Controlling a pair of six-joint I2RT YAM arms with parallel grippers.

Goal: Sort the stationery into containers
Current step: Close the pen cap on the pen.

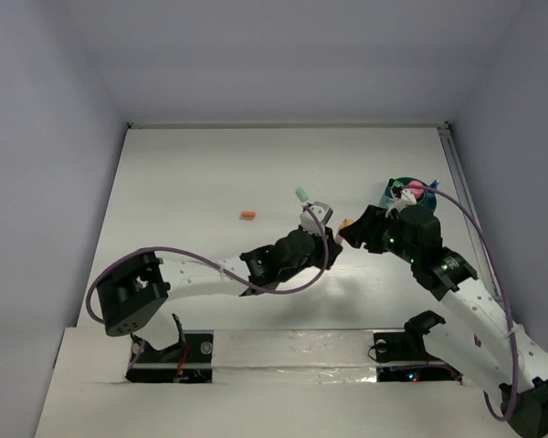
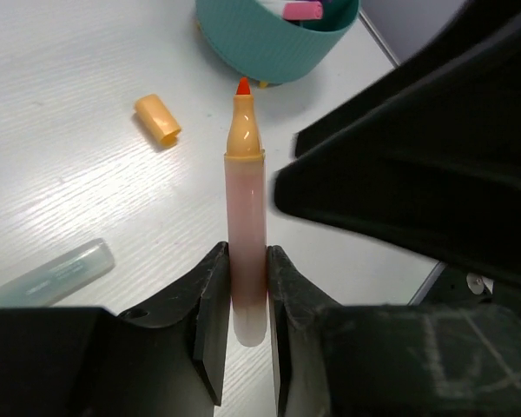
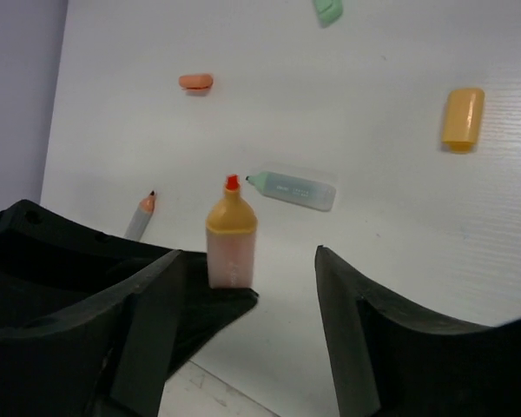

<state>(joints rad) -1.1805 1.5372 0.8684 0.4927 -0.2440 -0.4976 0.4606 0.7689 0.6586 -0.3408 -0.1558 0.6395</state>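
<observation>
Judging by its looks, the salmon marker [image 2: 245, 191] can be taken as light, stiff and smooth-skinned, so a slip along the barrel is to be expected under a weak squeeze. It is pinched near its blunt end by the left gripper [image 2: 247, 261], with the bare orange tip pointed toward the teal tub [image 2: 269, 43], near it but apart. The right gripper [image 3: 247, 256] is spread wide on either side of the marker, touching nothing. A hold on the mid-barrel, away from the inky tip, is judged safest. An orange cap [image 2: 158, 118] lies loose on the table [image 2: 69, 200].
</observation>
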